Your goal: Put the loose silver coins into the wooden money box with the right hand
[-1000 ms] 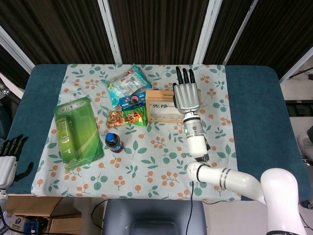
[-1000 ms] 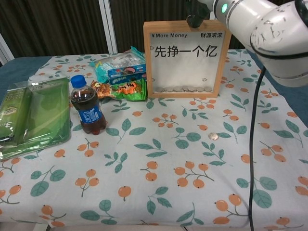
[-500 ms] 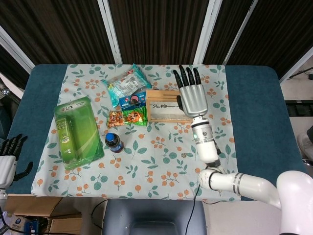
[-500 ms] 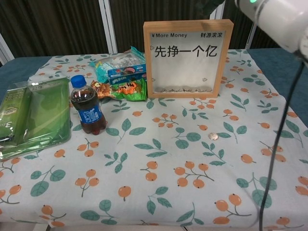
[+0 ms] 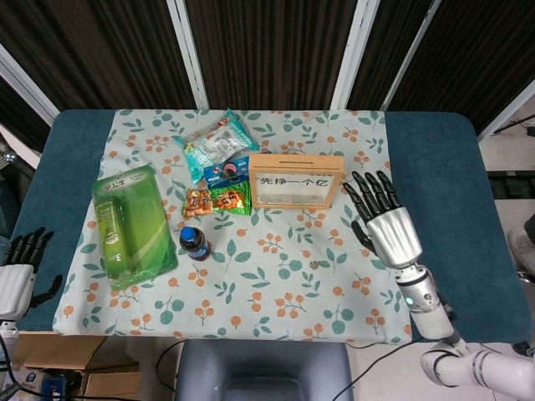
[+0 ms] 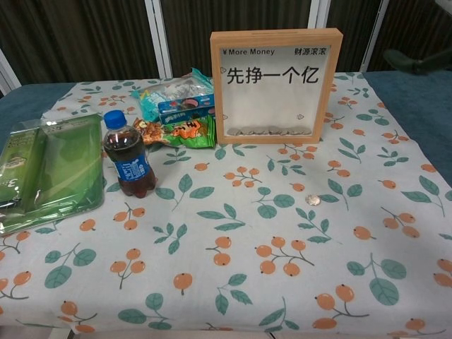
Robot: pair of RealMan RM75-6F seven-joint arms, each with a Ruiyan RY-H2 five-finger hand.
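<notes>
The wooden money box (image 5: 296, 180) (image 6: 275, 85) stands upright at the back of the floral cloth, with several coins lying along its bottom behind the clear front. One loose silver coin (image 6: 313, 200) (image 5: 313, 265) lies on the cloth in front of it. My right hand (image 5: 384, 224) hovers to the right of the box with its fingers spread and nothing in it; only a blurred dark bit of it (image 6: 417, 61) shows at the chest view's right edge. My left hand (image 5: 18, 271) hangs open off the table's left side.
A cola bottle (image 5: 195, 244) (image 6: 128, 163) stands left of centre. A green packet (image 5: 132, 224) lies at the left. Snack bags (image 5: 217, 200) and a teal bag (image 5: 212, 144) lie left of the box.
My right hand has pulled back from over the money box, moving right and toward the near side. The arm has left the chest view. The coin has not moved.
</notes>
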